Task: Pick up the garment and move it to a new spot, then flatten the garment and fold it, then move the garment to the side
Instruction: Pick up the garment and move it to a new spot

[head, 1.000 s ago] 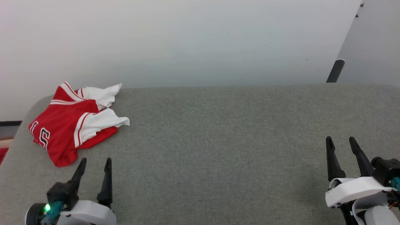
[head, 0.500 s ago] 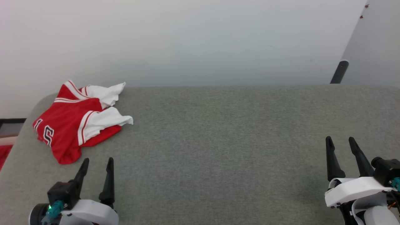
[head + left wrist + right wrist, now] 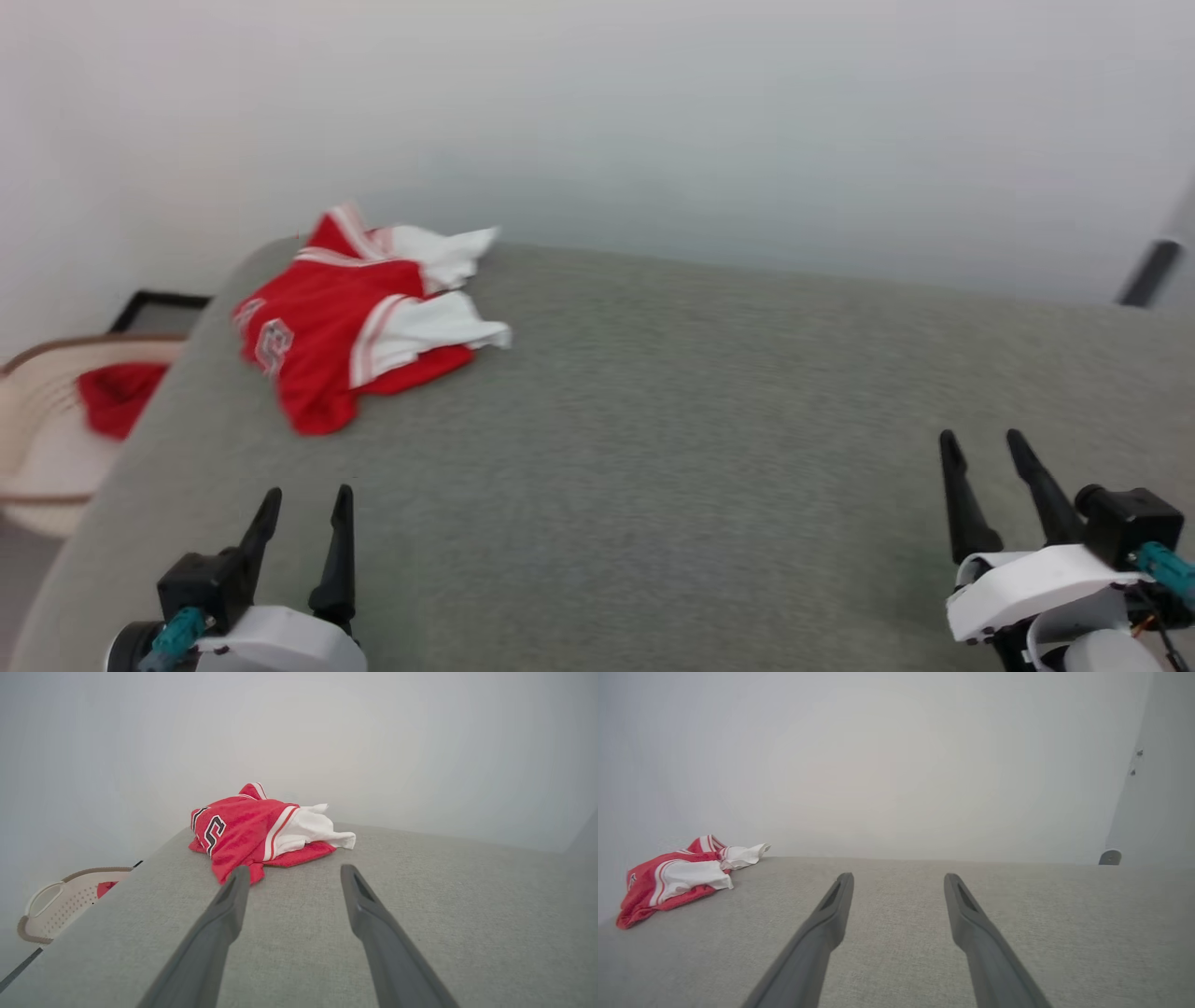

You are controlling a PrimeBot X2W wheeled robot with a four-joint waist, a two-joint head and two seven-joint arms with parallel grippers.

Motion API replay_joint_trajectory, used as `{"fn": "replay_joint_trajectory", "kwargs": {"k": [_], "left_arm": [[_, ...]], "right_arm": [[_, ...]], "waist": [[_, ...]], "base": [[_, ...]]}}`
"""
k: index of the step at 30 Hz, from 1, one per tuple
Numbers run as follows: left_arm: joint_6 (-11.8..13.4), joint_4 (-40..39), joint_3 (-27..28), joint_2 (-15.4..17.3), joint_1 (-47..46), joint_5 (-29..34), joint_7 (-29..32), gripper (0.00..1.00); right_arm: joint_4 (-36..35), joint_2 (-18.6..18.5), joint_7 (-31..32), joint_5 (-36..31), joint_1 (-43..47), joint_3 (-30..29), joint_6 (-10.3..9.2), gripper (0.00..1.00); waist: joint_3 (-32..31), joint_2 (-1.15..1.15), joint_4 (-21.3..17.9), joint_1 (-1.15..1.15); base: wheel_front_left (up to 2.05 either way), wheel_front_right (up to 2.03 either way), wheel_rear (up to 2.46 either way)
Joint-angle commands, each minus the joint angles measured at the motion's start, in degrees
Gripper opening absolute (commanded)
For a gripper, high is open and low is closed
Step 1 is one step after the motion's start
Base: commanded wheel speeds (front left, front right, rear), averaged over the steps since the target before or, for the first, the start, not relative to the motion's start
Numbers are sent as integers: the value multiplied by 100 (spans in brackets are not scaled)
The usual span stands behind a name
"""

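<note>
The garment lies crumpled at the far left corner of the grey surface, red with white sleeves and striped trim. In the left wrist view the garment shows part of a black white-outlined number. It also lies at the far left of the right wrist view, garment. My left gripper stands open near the front left, short of the garment, nothing between its fingers. My right gripper stands open at the front right, far from the garment.
A pale perforated basket with something red inside sits on the floor beyond the surface's left edge; the basket also appears in the left wrist view. A white wall rises behind. A dark post stands at far right.
The head view has swung to the left and blurred, so the garment sits more toward the middle and the basket has come into sight. Both grippers stay open and have shifted a little.
</note>
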Motion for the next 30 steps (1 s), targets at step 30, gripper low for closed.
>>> {"fn": "replay_joint_trajectory", "kwargs": {"k": [30], "left_arm": [[564,-1447,902,-543,1252,-313,-1,100]], "right_arm": [[946,-128,-26,922,-1504,2284,1,100]], "waist": [[396,0,2118,0]], "base": [[-6,-6,-6]]}}
